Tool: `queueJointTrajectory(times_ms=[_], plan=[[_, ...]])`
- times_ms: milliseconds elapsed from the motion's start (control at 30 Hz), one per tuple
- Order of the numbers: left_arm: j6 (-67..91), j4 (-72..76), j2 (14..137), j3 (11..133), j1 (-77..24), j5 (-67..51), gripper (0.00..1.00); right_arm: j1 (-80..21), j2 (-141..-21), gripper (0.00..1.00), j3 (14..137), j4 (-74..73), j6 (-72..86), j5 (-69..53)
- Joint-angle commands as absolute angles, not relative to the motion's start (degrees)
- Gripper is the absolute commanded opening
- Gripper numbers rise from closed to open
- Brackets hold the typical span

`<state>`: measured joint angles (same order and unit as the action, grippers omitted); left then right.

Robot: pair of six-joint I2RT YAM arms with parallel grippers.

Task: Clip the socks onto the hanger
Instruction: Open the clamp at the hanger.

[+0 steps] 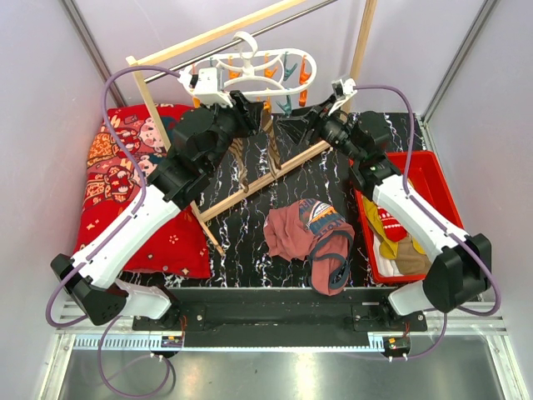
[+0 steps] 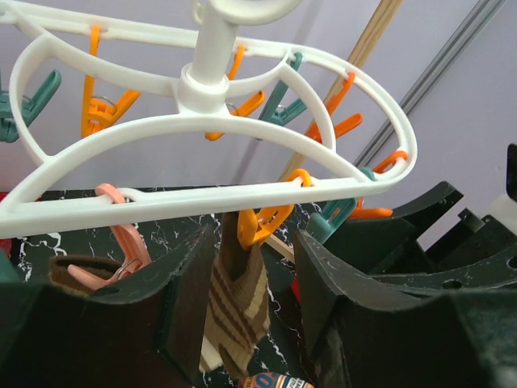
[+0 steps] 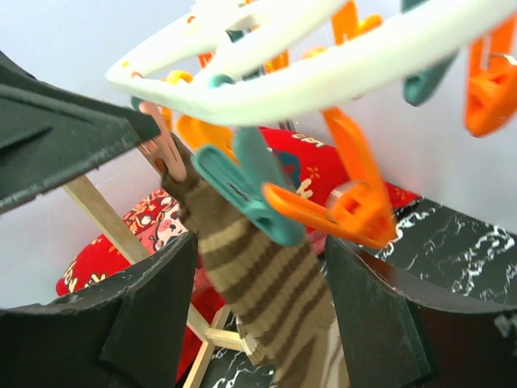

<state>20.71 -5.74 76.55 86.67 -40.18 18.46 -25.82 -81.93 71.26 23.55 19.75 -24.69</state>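
A striped sock [image 2: 234, 315] hangs from an orange peg [image 2: 260, 224] on the white hanger [image 2: 202, 202], low in the middle of the left wrist view. Just left of it, a pink peg [image 2: 121, 238] sits by a brown cuff [image 2: 73, 271]. In the top view the hanger is at the top middle, and striped socks dangle under it.

The left claw [image 2: 250, 299] is partly open. The sock hangs in the gap between its fingers, and I cannot tell if they touch it. The right claw [image 3: 258, 315] is apart too, with a striped sock [image 3: 258, 283] hanging in its gap. I cannot tell which peg holds that one.

A yellow sock [image 1: 371, 218] and a red sock [image 1: 390, 227] lie in a red tray [image 1: 433, 179] at the right of the bench [image 1: 241, 233]. A dark red cloth [image 1: 291, 233] lies in the middle. A red cushion [image 1: 117, 167] is at the left. A wooden rack [image 1: 144, 92] stands at the back.
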Motion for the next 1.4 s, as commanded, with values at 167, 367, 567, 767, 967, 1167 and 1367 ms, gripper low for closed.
queueJointTrajectory(times_ms=[167, 367, 567, 767, 967, 1167, 1367], plan=[[19.0, -4.7, 75.3, 89.4, -39.9, 19.6, 0.47, -25.6, -85.4, 0.7, 77.3, 29.2, 20.9, -30.8], [18.5, -5.1, 74.9, 89.5, -39.9, 19.7, 0.47, -25.5, -85.3, 0.62, 77.1, 29.1, 20.9, -31.3], [18.5, -5.7, 74.6, 89.7, -39.8, 19.5, 0.47, -25.3, -84.6, 0.45, 76.6, 29.1, 20.8, -32.2], [18.8, -6.6, 74.5, 90.3, -39.8, 19.0, 0.47, -25.2, -83.7, 0.31, 76.0, 28.8, 20.6, -32.1], [19.7, -8.3, 74.1, 91.1, -39.8, 17.3, 0.47, -25.3, -82.4, 0.17, 75.2, 28.1, 19.3, -31.0], [22.0, -10.2, 72.1, 91.2, -39.9, 15.2, 0.48, -28.1, -80.3, 0.14, 75.1, 23.7, 14.0, -25.8], [24.5, -14.4, 70.6, 91.9, -40.3, 12.0, 0.55, -33.0, -78.8, 0.14, 75.8, 18.4, 7.6, -14.7]])
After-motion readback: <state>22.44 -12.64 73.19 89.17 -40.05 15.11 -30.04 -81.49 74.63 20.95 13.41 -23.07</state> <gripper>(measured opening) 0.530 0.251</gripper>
